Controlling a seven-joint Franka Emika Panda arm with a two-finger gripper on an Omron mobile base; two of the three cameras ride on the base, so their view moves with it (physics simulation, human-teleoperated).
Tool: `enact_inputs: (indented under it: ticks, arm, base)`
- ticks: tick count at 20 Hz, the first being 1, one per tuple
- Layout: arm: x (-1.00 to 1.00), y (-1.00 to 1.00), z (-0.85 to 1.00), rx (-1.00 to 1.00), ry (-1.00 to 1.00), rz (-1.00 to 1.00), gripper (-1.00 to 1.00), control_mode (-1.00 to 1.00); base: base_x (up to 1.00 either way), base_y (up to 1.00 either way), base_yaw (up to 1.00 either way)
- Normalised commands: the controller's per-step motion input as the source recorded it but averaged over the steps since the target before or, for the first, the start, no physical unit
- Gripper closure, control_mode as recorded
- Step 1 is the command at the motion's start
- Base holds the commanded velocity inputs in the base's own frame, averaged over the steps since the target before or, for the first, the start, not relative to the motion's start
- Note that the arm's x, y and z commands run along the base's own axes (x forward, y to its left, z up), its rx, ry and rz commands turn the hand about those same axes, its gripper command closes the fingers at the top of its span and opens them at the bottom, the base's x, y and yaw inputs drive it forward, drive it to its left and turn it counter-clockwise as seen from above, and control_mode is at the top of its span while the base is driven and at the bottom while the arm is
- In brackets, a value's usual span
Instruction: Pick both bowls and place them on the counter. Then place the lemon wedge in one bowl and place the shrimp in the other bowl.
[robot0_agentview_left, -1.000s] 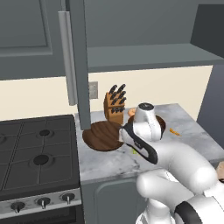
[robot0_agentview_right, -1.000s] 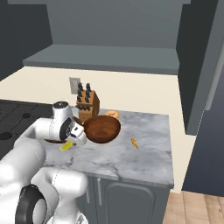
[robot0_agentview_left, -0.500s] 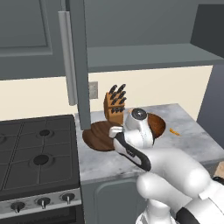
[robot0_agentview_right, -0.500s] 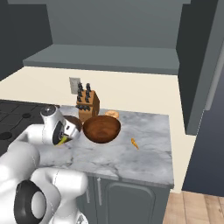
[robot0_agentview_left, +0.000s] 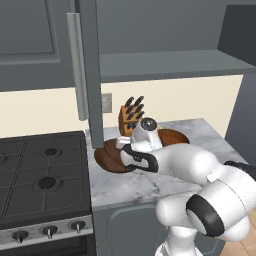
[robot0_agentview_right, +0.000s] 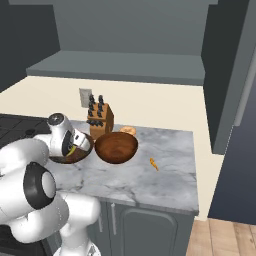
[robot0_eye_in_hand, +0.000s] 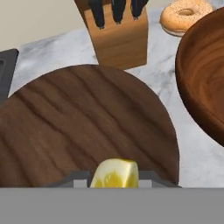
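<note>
My gripper (robot0_eye_in_hand: 114, 176) is shut on the lemon wedge (robot0_eye_in_hand: 114, 173), a small bright yellow piece pinched between the fingertips. It hovers just over the near rim of the wide, shallow dark brown bowl (robot0_eye_in_hand: 83, 122), which rests on the marbled counter (robot0_agentview_right: 130, 180) beside the stove. From the right base view the gripper (robot0_agentview_right: 75, 148) and the lemon wedge (robot0_agentview_right: 73, 149) sit above that bowl (robot0_agentview_right: 82, 155). The smaller reddish-brown bowl (robot0_agentview_right: 116, 147) stands to its right on the counter (robot0_agentview_left: 120, 185). The shrimp (robot0_agentview_right: 153, 164), a small orange curl, lies further right.
A wooden knife block (robot0_agentview_right: 100, 120) stands behind the two bowls. A pale seeded ring like a bagel (robot0_eye_in_hand: 186, 15) lies behind the reddish bowl. The black gas stove (robot0_agentview_left: 40, 170) is left of the counter. An open grey cabinet door (robot0_agentview_left: 90, 75) hangs above the dark bowl.
The hand has carried the lemon wedge left and further back, from near the counter's front to over the dark brown bowl. The bowls have not moved.
</note>
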Motion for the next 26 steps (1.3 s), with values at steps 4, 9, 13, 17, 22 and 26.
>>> enact_inputs:
  ticks: [4, 9, 13, 17, 22, 26]
  arm:
    - [0.47, 0.37, -0.09, 0.0, 0.0, 0.0, 1.0, -1.0]
    - [0.29, 0.37, -0.19, 0.0, 0.0, 0.0, 1.0, -1.0]
    - [0.09, 0.17, -0.3, 0.0, 0.04, 0.0, 1.0, -1.0]
    - [0.07, 0.02, -0.3, 0.0, 0.07, 0.0, 1.0, -1.0]
    - [0.09, 0.0, -0.22, 0.0, 0.1, 0.0, 1.0, -1.0]
    - [0.13, 0.0, -0.14, 0.0, 0.08, 0.0, 1.0, -1.0]
  base:
    - [0.0, 0.0, 0.0]
    - [0.0, 0.0, 0.0]
    - [0.0, 0.0, 0.0]
    - [0.0, 0.0, 0.0]
    - [0.0, 0.0, 0.0]
    - [0.0, 0.0, 0.0]
